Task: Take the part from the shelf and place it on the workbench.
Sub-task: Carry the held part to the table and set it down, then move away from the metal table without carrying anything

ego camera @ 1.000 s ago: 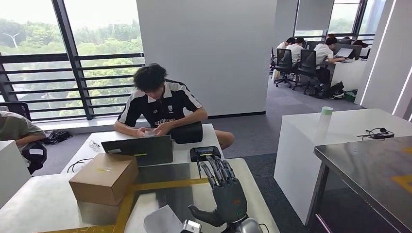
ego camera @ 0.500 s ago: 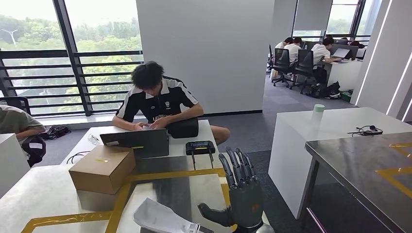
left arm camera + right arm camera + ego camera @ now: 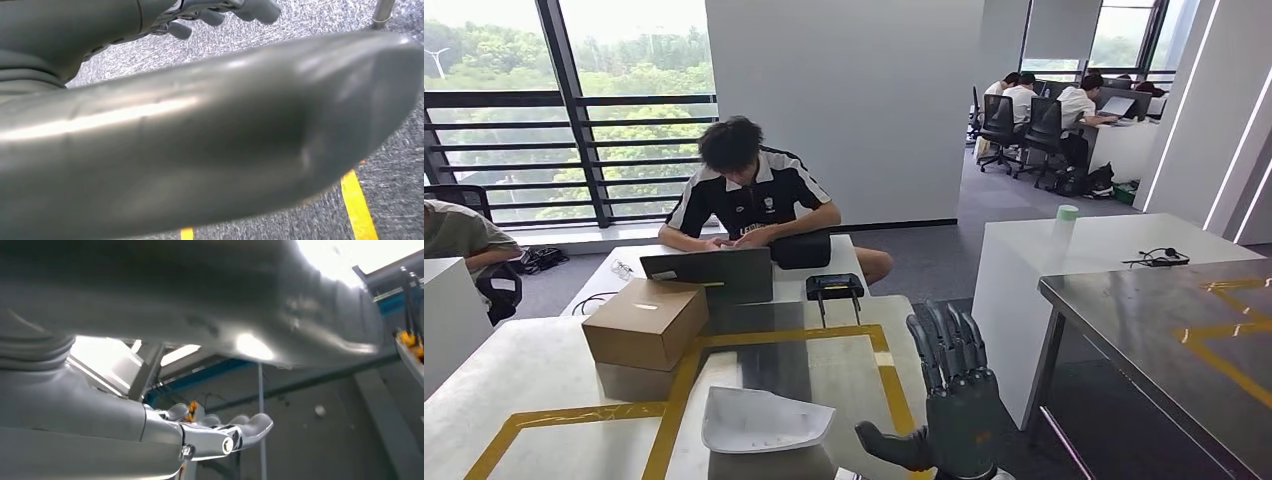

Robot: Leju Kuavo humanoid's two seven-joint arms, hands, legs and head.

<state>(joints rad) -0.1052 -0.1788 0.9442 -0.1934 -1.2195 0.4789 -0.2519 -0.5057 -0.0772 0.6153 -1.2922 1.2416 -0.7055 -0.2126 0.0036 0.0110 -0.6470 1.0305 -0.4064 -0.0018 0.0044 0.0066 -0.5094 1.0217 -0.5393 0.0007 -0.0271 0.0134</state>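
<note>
The part is a pale grey bent metal sheet at the bottom of the head view, over the near end of the workbench with yellow tape lines. Up close my left thumb is a broad grey surface across the left wrist view, with my left hand over the floor and the fingers showing past its edge. My right hand stands upright just right of the part, fingers apart, thumb pointing toward it, holding nothing. In the right wrist view the fingers stretch out under the blurred thumb.
A cardboard box, a laptop and a black device sit farther along the workbench, where a person sits at the far end. A steel bench and a white table stand right, across a carpeted gap.
The camera has moved, and the whole scene has shifted. The part now sits higher in the picture, and my right hand lies further right, fingers still apart.
</note>
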